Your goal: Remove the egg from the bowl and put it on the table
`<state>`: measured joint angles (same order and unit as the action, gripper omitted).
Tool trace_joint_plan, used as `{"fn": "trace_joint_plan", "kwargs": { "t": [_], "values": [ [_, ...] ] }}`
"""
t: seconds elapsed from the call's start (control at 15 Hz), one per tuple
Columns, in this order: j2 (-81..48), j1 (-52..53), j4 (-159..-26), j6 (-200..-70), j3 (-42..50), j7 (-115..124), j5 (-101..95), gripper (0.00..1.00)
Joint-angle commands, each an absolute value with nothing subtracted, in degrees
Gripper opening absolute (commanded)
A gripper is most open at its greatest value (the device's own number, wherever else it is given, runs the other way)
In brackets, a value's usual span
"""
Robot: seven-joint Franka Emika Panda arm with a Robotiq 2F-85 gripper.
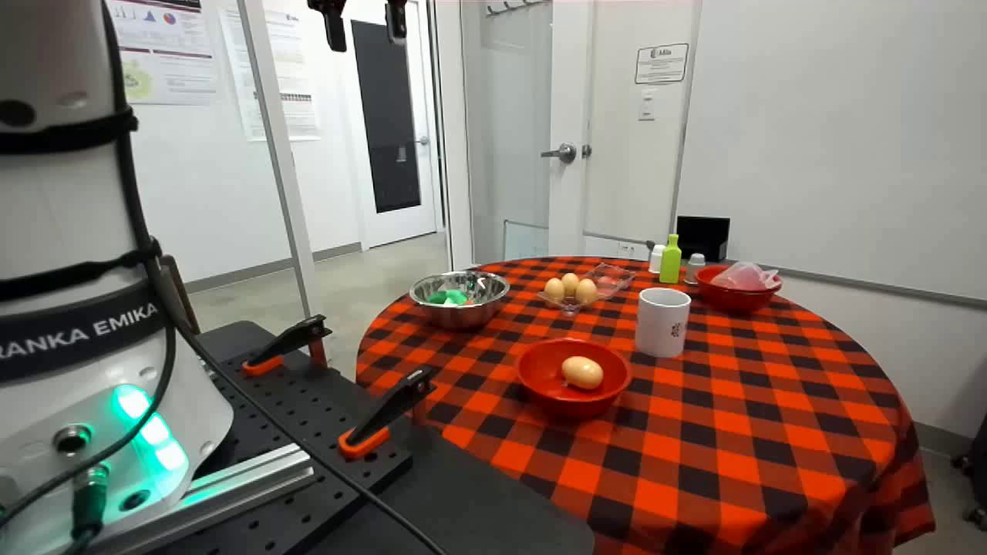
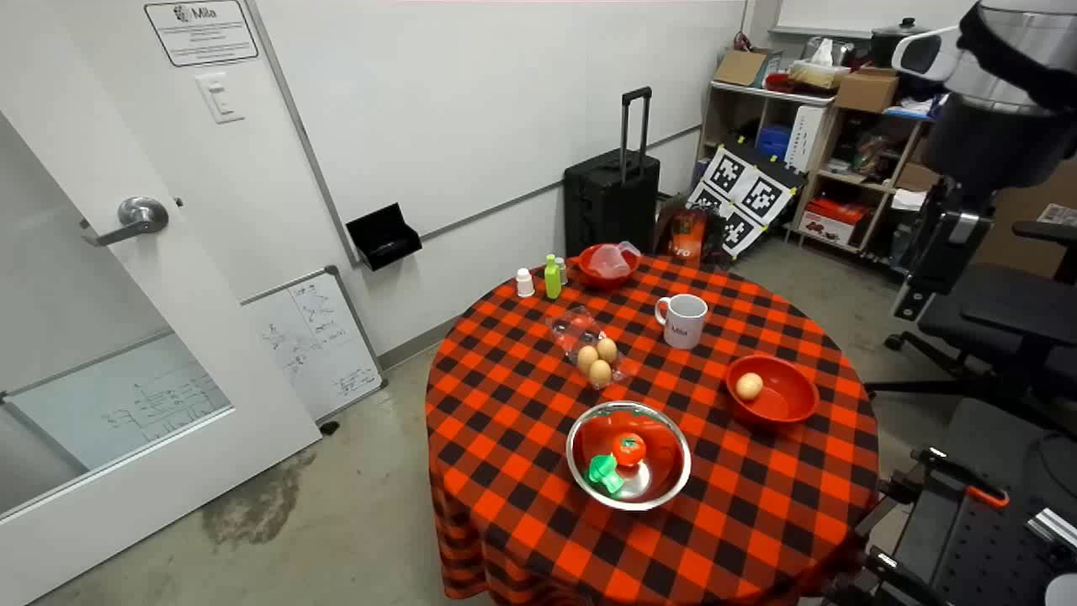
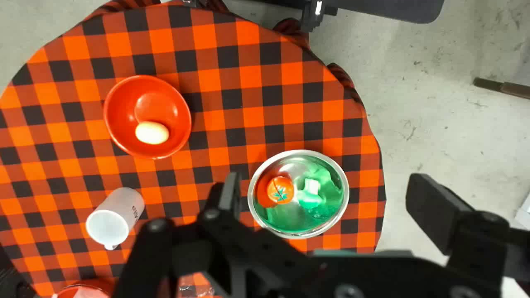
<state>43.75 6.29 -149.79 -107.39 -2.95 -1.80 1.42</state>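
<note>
A light brown egg [image 1: 582, 373] lies inside a red bowl [image 1: 533, 388] on the table [image 1: 732, 470], which has a red and black checked cloth. The egg [image 2: 749, 386] and red bowl [image 2: 789, 394] also show in an exterior view. In the wrist view the egg [image 3: 152, 133] rests toward the lower side of the red bowl [image 3: 155, 103], left of the fingers. My gripper [image 3: 325, 192] is open and empty, high above the table. Its fingertips [image 1: 366, 32] show at the top edge of an exterior view, and the gripper also shows from the side [image 2: 913, 299].
A steel bowl [image 2: 580, 475] holds a toy tomato [image 2: 628, 449] and a green item [image 2: 605, 474]. A white mug [image 1: 661, 324], several eggs in a clear carton [image 2: 597, 360], a green bottle [image 1: 670, 260], white shakers and another red bowl [image 1: 732, 297] stand farther along the table.
</note>
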Motion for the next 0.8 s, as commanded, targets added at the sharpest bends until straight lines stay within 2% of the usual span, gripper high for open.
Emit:
{"fn": "trace_joint_plan", "kwargs": {
  "t": [0.0,0.33,0.73],
  "values": [
    [43.7,6.0,-149.7,-107.3,-3.2,-1.9,1.6,1.00],
    [42.9,5.5,-149.5,-109.3,-2.6,-0.2,3.1,1.00],
    [37.2,0.0,-150.6,-122.9,-1.4,9.7,6.6,1.00]
  ]
}}
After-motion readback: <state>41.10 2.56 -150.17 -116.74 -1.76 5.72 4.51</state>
